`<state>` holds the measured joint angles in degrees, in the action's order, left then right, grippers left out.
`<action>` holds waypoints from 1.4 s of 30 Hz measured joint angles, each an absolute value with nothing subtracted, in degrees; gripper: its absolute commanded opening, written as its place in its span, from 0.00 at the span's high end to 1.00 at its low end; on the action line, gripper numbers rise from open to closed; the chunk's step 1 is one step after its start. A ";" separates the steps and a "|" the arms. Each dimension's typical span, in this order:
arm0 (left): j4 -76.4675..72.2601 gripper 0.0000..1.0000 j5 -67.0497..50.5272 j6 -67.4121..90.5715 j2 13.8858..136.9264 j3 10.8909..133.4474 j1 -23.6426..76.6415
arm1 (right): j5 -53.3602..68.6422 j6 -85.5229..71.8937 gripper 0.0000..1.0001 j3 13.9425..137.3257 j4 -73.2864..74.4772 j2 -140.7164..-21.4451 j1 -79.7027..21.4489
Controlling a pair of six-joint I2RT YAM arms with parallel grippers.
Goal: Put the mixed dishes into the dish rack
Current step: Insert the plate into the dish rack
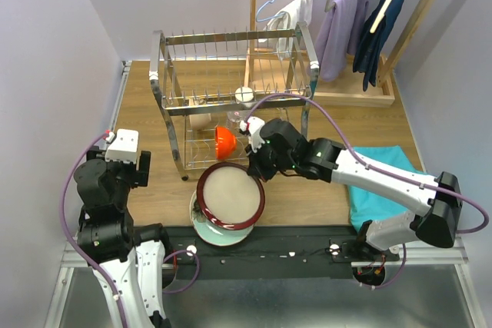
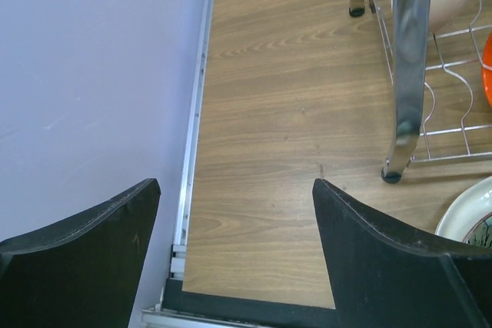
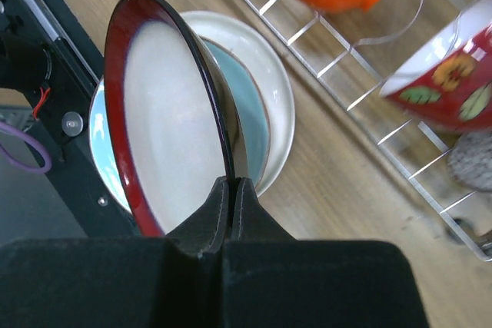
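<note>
Just in front of the rack (image 1: 234, 37), the right claw (image 3: 231, 187) is pinched tight on the rim of the red-rimmed plate (image 3: 165, 124), holding it tilted over the stacked plates (image 3: 270, 90), while the left claw (image 2: 234, 217) hangs spread wide and empty beside the rack's front left leg.

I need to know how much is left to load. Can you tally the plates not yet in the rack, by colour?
Red-rimmed cream plate: 1
Pale green plate: 1
White plate: 1
Total: 3
</note>
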<state>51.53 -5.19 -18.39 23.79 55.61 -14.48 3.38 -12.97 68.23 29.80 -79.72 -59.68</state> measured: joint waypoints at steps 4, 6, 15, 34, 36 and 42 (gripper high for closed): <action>50.57 0.10 -5.26 -17.63 23.79 56.47 -14.48 | 4.19 -6.66 1.00 71.96 30.72 -79.44 -59.83; 49.98 0.10 -5.43 -17.02 23.79 56.51 -14.48 | 5.10 -2.15 1.00 73.67 31.66 -78.11 -60.05; 45.65 0.10 -5.85 -13.32 24.03 56.25 -14.48 | 10.02 9.87 1.00 89.97 40.14 -74.54 -60.66; 38.63 0.10 -5.82 -8.88 30.63 56.14 -14.48 | -8.93 20.53 1.00 130.06 24.12 -90.17 -60.90; 38.63 0.11 -5.82 -8.08 30.79 56.58 -14.39 | -13.32 23.44 1.00 130.15 19.18 -91.31 -60.90; 38.33 0.11 -5.80 -6.02 30.76 57.76 -13.19 | -27.11 34.79 1.00 131.70 5.26 -96.62 -60.80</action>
<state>38.33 -5.80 -6.02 30.76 57.76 -13.19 -27.11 34.79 131.70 5.26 -96.62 -60.80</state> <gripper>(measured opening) 0.896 0.014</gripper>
